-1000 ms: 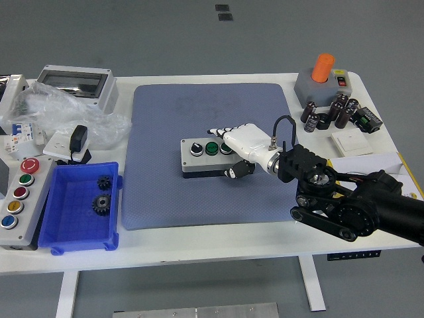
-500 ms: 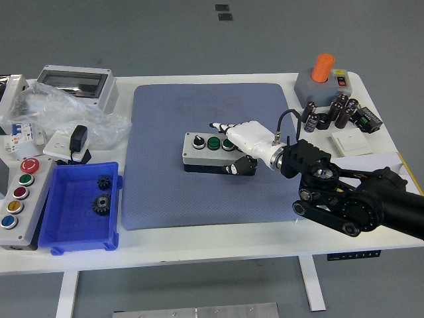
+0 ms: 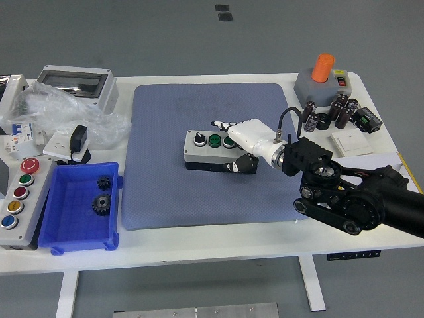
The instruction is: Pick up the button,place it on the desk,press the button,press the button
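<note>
In the head view, the button box [image 3: 211, 150] is seen near the middle of the blue mat [image 3: 212, 156] that covers the centre of the desk [image 3: 199, 242], its long axis running roughly left to right, parallel to the desk's near edge. Three controls are carried on its top in a row: a black knob at the left, a green button [image 3: 214, 140] in the middle, and a third one at the right largely covered by fingers. The right hand [image 3: 244, 142] is brought in from the desk's right side and is closed over the box's right end: white fingers [image 3: 225, 126] are laid across the top and the dark thumb is tucked against the near face, so the box is gripped end-on. The box therefore lies directly left of the palm, extending away from it along the wrist's line. Whether the base is resting on the mat or held just off it cannot be told. The coming move is judged to depend on this end grip: once the box is released, the buttons will sit immediately under and left of the fingertips. No left hand is seen; only the right arm is near.
</note>
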